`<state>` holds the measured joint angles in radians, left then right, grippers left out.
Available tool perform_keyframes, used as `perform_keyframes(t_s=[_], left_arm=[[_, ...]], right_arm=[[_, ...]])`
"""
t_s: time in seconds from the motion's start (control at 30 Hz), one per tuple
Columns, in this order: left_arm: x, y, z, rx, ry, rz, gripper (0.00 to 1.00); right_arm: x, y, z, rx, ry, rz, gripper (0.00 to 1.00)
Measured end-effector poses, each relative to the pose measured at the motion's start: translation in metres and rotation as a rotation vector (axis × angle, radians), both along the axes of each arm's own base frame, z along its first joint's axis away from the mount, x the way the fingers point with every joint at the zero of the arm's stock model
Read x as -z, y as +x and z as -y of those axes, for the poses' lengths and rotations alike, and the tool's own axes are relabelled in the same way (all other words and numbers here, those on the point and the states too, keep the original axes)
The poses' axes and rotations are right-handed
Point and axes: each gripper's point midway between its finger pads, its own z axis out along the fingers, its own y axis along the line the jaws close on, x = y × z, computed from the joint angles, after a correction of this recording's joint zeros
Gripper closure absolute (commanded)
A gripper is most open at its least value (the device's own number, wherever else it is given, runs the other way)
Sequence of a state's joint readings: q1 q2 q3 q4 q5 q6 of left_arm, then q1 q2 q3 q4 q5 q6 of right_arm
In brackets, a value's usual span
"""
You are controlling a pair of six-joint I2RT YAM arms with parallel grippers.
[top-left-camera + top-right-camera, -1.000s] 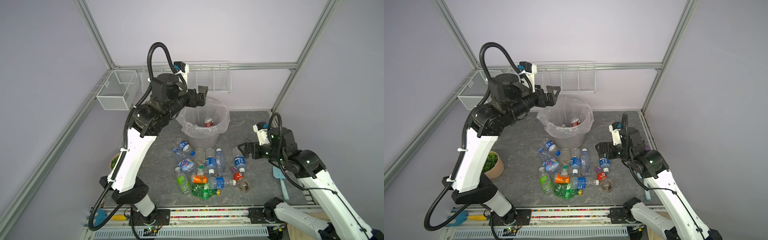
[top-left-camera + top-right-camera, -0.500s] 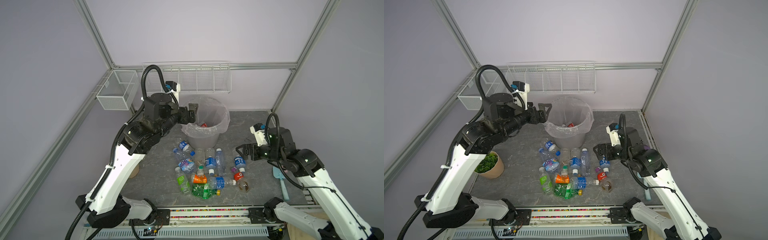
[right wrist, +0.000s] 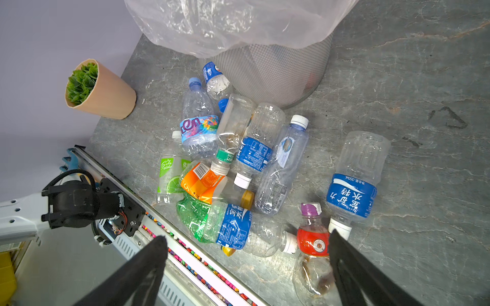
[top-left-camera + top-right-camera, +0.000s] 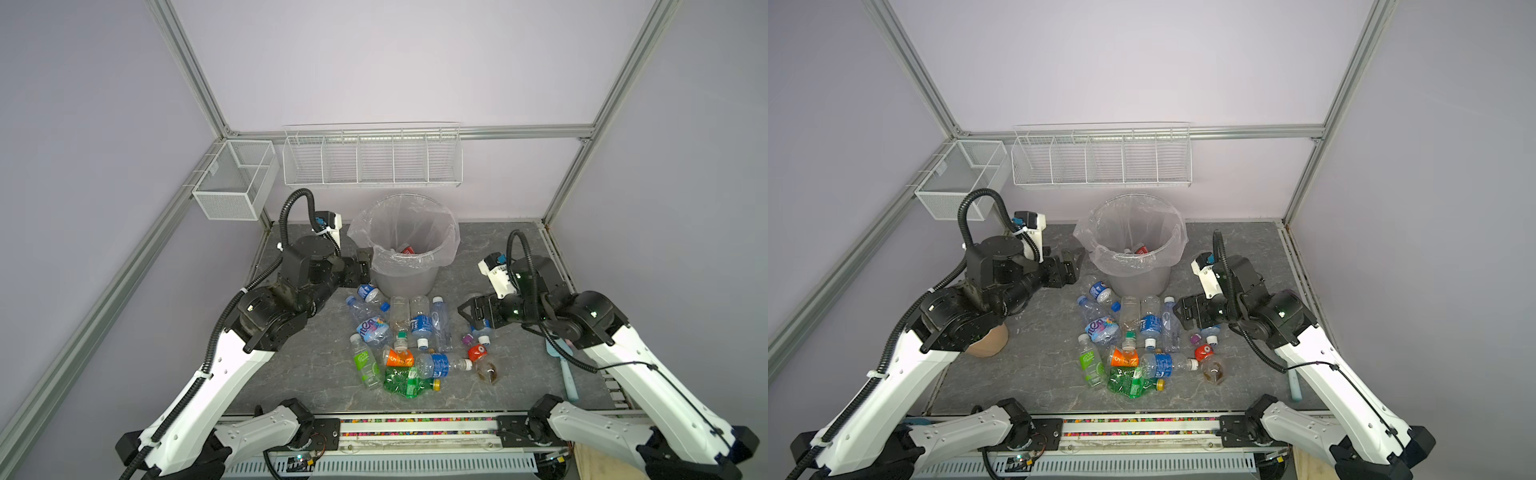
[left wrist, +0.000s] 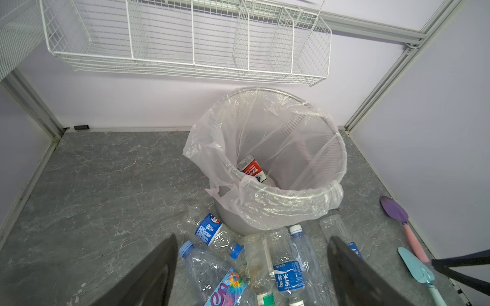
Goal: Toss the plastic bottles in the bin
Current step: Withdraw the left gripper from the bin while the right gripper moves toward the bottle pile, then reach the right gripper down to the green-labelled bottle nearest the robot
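The bin (image 4: 405, 282) (image 4: 1138, 279), a grey mesh bucket lined with a clear bag, stands at the back middle. A red-labelled bottle (image 5: 253, 169) lies inside it. Several plastic bottles (image 4: 399, 340) (image 4: 1133, 340) lie heaped on the floor in front of the bin, among them a green one (image 3: 191, 212). My left gripper (image 4: 365, 266) (image 5: 252, 236) hangs open and empty beside the bin's left wall, over the pile's far edge. My right gripper (image 4: 469, 309) (image 3: 246, 235) hovers open and empty over the pile's right side, near a blue-labelled bottle (image 3: 355, 185).
A potted plant (image 4: 988, 338) (image 3: 100, 90) stands left of the pile, under my left arm. White wire baskets (image 4: 372, 158) hang on the back wall. A purple scoop (image 5: 397, 214) and a teal scoop (image 4: 567, 365) lie at the right. The rail (image 4: 415, 424) runs along the front edge.
My left gripper has come down and back from above the bin's rim to beside its left wall. The right gripper has shifted only slightly.
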<state>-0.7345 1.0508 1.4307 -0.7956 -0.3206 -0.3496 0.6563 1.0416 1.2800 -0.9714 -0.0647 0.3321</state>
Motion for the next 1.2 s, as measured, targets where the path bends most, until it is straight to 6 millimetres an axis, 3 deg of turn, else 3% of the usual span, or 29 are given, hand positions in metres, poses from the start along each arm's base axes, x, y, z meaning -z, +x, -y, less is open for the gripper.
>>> perform_keyframes(t_s=[0.37,0.57,0.8,1.2], left_arm=[[0.056,-0.014,-0.044,-0.107,0.020,-0.089,0.16],[0.074,-0.022,-0.060,-0.145,0.000,-0.115,0.16],[0.107,-0.022,-0.076,-0.184,-0.017,-0.197,0.17],[0.108,-0.043,-0.082,-0.148,-0.057,-0.165,0.17]], right_arm=[[-0.004,-0.005,-0.017,-0.055,-0.045,0.017,0.02],[-0.004,-0.007,-0.033,-0.096,-0.089,0.024,0.02],[0.001,-0.011,-0.051,-0.146,-0.132,0.030,0.02],[0.015,-0.018,-0.088,-0.233,-0.185,0.003,0.02]])
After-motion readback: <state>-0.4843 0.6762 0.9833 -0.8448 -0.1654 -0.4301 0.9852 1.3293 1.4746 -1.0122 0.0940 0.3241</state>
